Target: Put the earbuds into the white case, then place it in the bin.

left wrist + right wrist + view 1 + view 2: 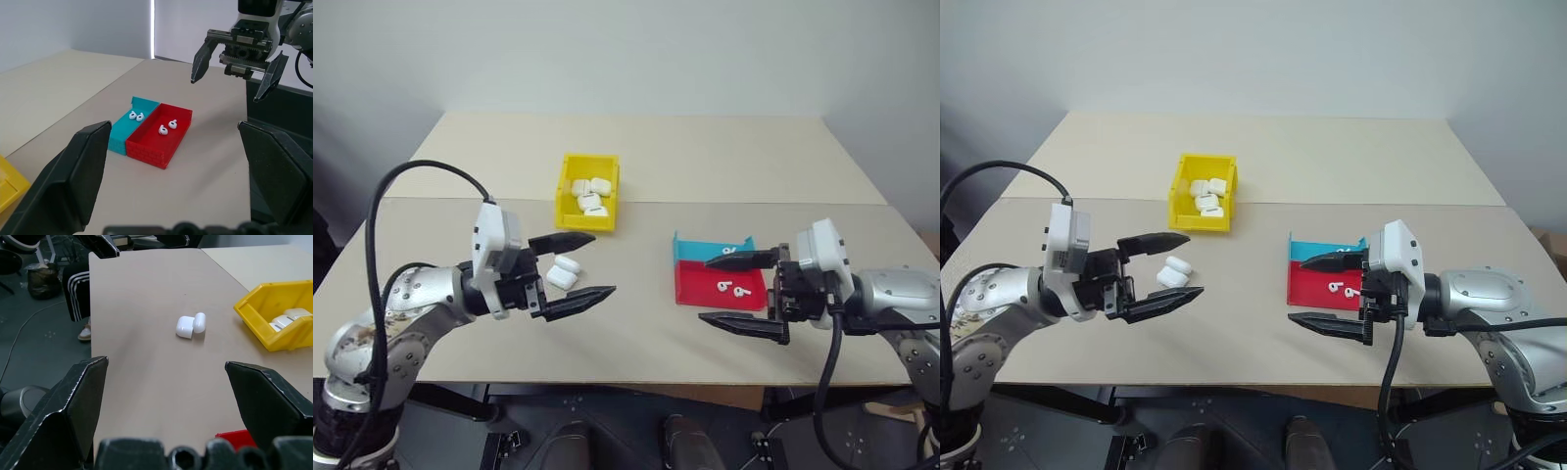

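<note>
Both grippers, left (574,268) and right (741,290), raised above the counter (636,343), fingers spread wide, empty. White case (190,326) open, left of centre, near yellow bin (566,208). Left wrist view alone resolves four earbuds (166,127) in the red and teal tray (146,147).

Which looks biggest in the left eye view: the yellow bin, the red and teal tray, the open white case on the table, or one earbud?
1. The red and teal tray looks bigger than the yellow bin; the tray lies nearer the camera.
2. The open white case.
3. An earbud, far the smallest.
</note>
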